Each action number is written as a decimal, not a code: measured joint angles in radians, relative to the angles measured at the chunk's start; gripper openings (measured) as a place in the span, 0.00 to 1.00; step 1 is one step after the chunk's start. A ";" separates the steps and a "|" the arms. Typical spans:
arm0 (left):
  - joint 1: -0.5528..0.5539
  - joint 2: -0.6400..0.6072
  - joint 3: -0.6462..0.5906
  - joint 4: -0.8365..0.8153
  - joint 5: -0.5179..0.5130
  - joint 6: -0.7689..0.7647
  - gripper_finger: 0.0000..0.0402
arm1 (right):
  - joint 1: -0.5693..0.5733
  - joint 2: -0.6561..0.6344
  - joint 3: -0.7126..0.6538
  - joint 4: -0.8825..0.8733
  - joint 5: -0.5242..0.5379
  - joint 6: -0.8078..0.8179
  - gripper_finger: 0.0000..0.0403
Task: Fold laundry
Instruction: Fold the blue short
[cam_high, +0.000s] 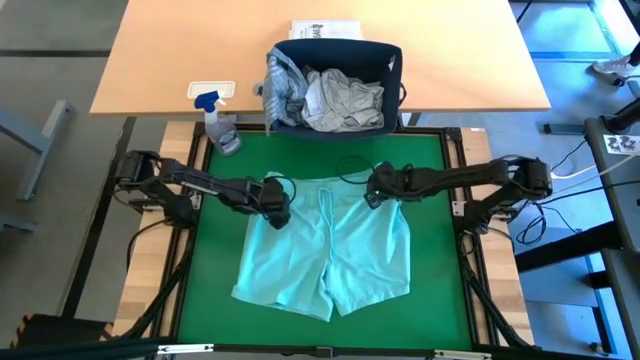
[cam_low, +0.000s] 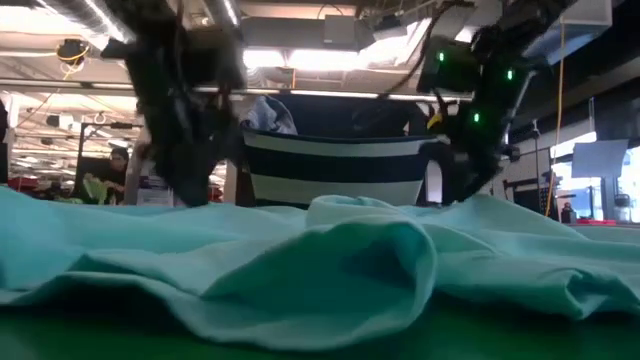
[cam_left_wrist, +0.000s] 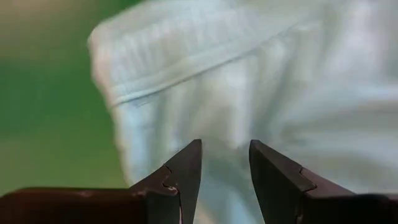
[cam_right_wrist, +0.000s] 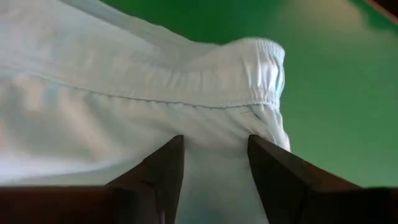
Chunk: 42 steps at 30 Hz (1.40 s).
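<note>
Both grippers, left (cam_high: 277, 212) and right (cam_high: 376, 192), hung parted over the mint shorts' (cam_high: 330, 255) waistband corners, gripping nothing; next, probably pinch and fold.

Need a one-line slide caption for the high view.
Both grippers, left and right, open over the waistband of mint shorts spread on the green mat.

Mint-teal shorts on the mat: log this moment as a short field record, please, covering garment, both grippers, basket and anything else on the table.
garment: mint-teal shorts spread on the green mat, waistband toward the basket
left gripper: open, at the waistband's left corner
right gripper: open, at the waistband's right corner
basket: striped fabric basket beyond the mat, holding more laundry
other: spray bottle beside the basket
</note>
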<state>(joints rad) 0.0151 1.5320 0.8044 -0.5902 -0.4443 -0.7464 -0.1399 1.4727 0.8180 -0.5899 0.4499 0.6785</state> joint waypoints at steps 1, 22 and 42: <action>-0.003 -0.017 0.022 -0.016 0.003 0.023 0.32 | 0.002 -0.018 0.022 -0.037 -0.010 -0.018 0.44; -0.207 -0.102 0.114 0.084 0.116 0.046 0.32 | 0.498 -0.249 -0.038 -0.173 -0.234 0.363 0.47; -0.215 0.018 0.114 0.149 0.132 -0.059 0.41 | 0.887 -0.248 -0.319 0.142 -0.385 0.838 0.55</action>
<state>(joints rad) -0.1997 1.5497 0.9184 -0.4409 -0.3118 -0.8057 0.7467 1.2251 0.4987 -0.4482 0.0649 1.5160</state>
